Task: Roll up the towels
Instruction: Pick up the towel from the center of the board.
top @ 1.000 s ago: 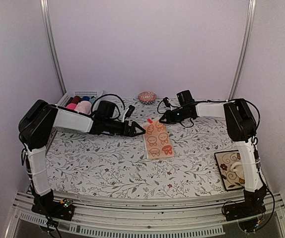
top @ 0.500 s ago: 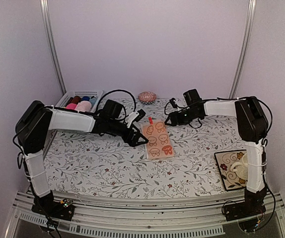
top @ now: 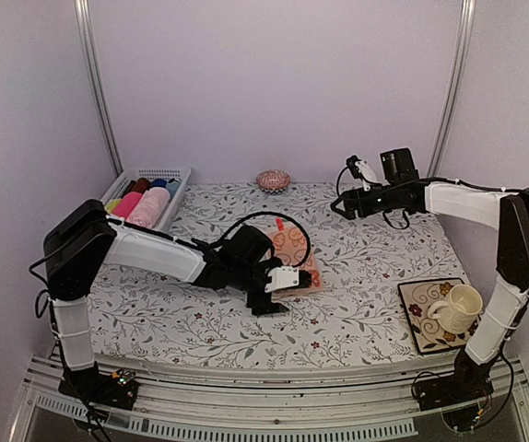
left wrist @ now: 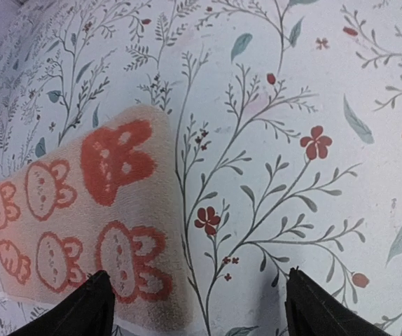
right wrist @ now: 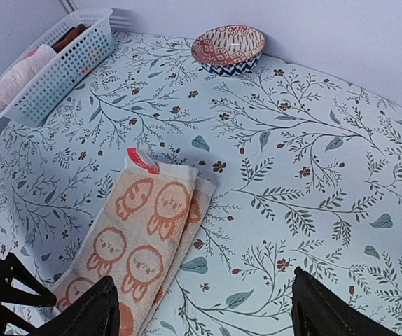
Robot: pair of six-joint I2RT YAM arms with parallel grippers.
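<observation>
A peach-orange towel [top: 294, 247] with cream and orange bunny figures lies folded lengthwise on the flowered tablecloth, with a red tag [right wrist: 143, 159] at its far end. My left gripper [top: 278, 287] is low over the towel's near end and open. In the left wrist view the towel [left wrist: 82, 210] reaches under the left fingertip [left wrist: 82, 311], and into the left part of the gripper's gap, with bare cloth in the right part. My right gripper [top: 349, 189] hangs open, high at the back right, apart from the towel [right wrist: 145, 238]. A light pink rolled towel [top: 149, 204] sits in the basket.
A white basket [top: 174, 175] with several rolled cloths stands at the back left. A patterned bowl [top: 273, 179] is at the back centre. A tray [top: 421, 322] with a cream cup [top: 463, 304] is at the near right, beside the right arm's base.
The right gripper opened, let go of the towel's far end and drew back up to the right. The left arm swung down to the towel's near end.
</observation>
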